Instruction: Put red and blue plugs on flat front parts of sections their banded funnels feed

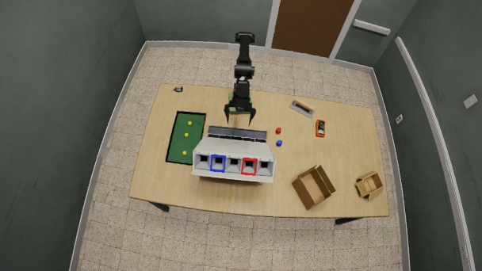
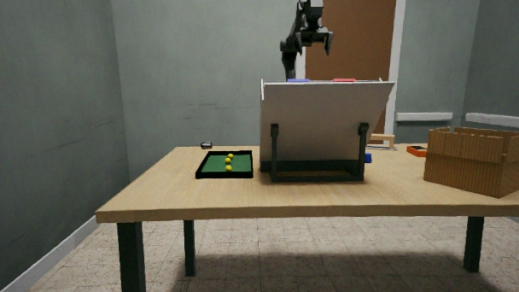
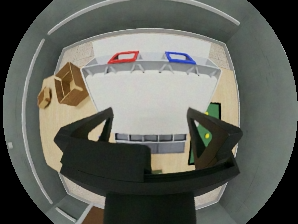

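Jaws: the gripper (image 1: 239, 123) (image 2: 314, 54) (image 3: 150, 111) is spread wide, with nothing between its fingertips, up in the air above the table (image 1: 222, 194) (image 2: 239, 198).
Red plug: on the tabletop, off to the robot's left of the jaws; that's the red plug (image 1: 278, 131), well apart from them.
Blue plug: the blue plug (image 1: 279, 143) (image 2: 368, 158) sits on that same side, near the red one and a bit farther out from the arm.
Sections: a grey row of sections (image 1: 238, 133) (image 3: 168, 147) lies below and just out ahead of the jaws, neither plug on its flat front parts.
Cover: the pale cover (image 1: 234, 146) (image 3: 150, 95) slopes up beyond the row; I can't see the pipes.
Funnels: past the cover from the jaws, the red-banded funnel (image 1: 242, 166) (image 2: 344, 80) (image 3: 124, 61) is on the robot's left, the blue-banded funnel (image 1: 212, 162) (image 2: 298, 80) (image 3: 180, 61) on its right.
Marbles: three yellow ones in the green tray (image 1: 178, 135) (image 2: 213, 164) (image 3: 216, 120), to the robot's right of the jaws.
Boxes: a large cardboard box (image 1: 303, 196) (image 2: 463, 162) (image 3: 67, 95) and a smaller box (image 1: 369, 186) (image 3: 44, 97), far out on the robot's left.
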`<state>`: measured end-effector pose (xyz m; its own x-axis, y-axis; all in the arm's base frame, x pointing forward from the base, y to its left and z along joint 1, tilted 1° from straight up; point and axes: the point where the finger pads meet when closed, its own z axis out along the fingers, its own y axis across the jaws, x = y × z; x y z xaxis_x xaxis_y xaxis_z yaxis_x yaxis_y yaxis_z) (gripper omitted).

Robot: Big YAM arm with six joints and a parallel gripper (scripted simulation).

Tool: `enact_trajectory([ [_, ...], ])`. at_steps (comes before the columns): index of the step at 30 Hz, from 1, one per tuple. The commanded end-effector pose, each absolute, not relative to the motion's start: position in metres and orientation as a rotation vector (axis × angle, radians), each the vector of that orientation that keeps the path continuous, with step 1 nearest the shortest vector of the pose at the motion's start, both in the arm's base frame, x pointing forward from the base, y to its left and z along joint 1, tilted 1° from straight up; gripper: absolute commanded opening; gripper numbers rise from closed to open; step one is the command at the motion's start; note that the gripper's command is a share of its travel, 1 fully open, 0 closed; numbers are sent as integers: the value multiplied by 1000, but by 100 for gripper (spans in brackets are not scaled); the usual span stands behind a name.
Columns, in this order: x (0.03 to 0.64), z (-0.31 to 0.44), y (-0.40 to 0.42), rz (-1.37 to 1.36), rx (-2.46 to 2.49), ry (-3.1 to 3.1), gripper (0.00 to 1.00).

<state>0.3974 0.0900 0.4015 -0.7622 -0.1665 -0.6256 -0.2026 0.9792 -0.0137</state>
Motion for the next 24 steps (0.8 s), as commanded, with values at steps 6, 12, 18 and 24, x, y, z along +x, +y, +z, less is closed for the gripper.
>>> enact_trajectory([
  [6, 441, 463, 92, 79, -230, 2265, 100],
  [12, 448, 470, 94, 83, -224, 2236, 100],
  [18, 453, 475, 95, 84, -223, 2214, 100],
  [24, 454, 476, 95, 85, -223, 2210, 100],
])
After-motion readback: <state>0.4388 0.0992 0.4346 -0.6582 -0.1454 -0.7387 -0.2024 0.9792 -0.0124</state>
